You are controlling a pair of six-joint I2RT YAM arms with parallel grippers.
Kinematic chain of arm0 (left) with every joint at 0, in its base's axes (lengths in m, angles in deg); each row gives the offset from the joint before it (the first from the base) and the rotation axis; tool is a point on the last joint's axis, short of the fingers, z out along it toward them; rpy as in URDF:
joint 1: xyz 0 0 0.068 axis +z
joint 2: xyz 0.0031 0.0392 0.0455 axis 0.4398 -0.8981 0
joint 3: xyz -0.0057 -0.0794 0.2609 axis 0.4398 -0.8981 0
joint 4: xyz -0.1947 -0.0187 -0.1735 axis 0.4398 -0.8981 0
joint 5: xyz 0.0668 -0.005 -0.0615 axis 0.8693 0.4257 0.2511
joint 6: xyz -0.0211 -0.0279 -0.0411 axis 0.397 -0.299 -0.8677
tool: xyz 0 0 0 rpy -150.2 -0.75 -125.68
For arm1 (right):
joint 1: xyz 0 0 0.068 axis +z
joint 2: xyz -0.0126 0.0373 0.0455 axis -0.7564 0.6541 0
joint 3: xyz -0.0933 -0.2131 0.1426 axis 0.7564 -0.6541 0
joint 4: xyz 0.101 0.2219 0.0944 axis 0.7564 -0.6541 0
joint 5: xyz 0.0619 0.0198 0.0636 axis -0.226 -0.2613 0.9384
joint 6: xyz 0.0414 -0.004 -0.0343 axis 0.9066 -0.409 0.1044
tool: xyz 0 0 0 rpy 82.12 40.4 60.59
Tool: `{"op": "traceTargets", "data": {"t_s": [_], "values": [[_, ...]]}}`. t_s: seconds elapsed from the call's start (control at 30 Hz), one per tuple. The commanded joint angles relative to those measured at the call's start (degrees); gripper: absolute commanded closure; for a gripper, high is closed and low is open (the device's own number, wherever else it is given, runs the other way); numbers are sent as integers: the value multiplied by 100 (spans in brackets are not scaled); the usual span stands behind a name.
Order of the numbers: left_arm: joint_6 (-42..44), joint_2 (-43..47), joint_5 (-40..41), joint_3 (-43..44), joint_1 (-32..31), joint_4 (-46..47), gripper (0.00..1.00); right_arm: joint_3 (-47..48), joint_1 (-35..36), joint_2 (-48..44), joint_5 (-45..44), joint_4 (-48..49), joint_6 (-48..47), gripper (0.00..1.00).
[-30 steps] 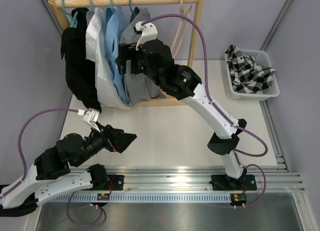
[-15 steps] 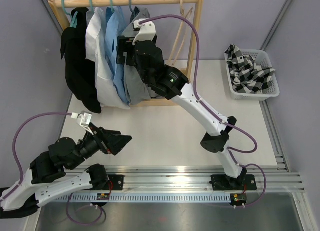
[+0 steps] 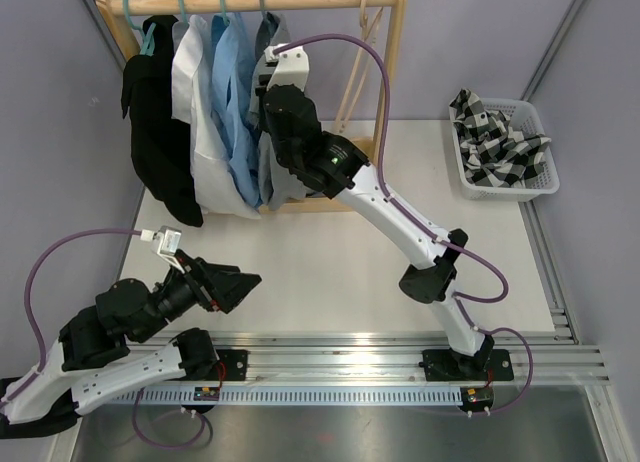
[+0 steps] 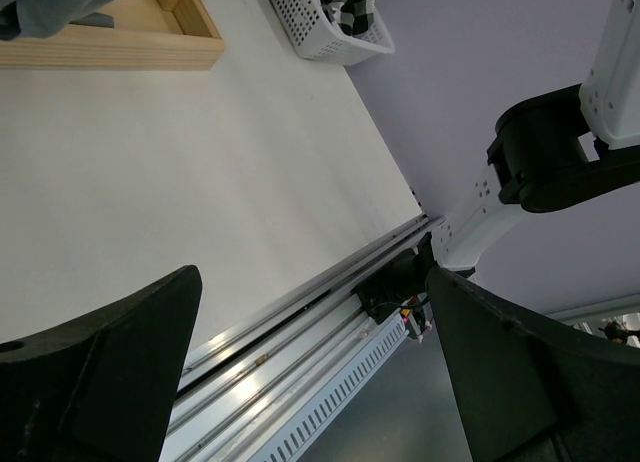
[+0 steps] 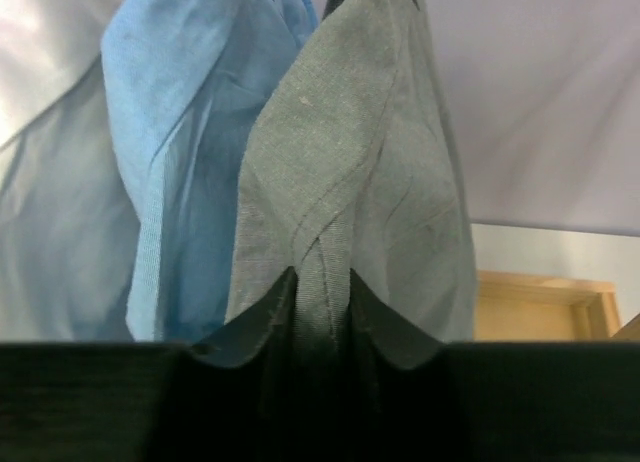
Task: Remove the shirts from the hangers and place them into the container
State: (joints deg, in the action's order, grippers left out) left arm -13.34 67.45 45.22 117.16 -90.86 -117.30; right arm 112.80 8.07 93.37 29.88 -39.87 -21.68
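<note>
Fabric of grey shirt point(image 5: 352, 167) pinched inside right pincer point(image 5: 320, 307).

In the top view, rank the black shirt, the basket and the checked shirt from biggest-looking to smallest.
1. black shirt, but it hangs nearer the camera, so its lead is unsure
2. basket
3. checked shirt, bunched inside it
</note>
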Motion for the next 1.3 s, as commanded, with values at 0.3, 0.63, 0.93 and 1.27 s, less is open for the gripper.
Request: {"op": "traceTargets", "data": {"t_s": [0.3, 0.63, 0.93, 1.27], "values": [[-139, 196, 24, -173, 9, 132, 1, -1219, -43, -1513, -81, 1054, -1086, 100], [-148, 231, 51, -226, 9, 141, 1, -2486, -61, -2120, 411, 3482, -2316, 100], [-104, 284, 139, -33, 9, -43, 1, -2942, 439, -3174, 122, 1350, -1326, 100], [528, -787, -125, 845, 9, 325, 1, -3830, 1749, -5301, -222, -2315, 643, 100]]}}
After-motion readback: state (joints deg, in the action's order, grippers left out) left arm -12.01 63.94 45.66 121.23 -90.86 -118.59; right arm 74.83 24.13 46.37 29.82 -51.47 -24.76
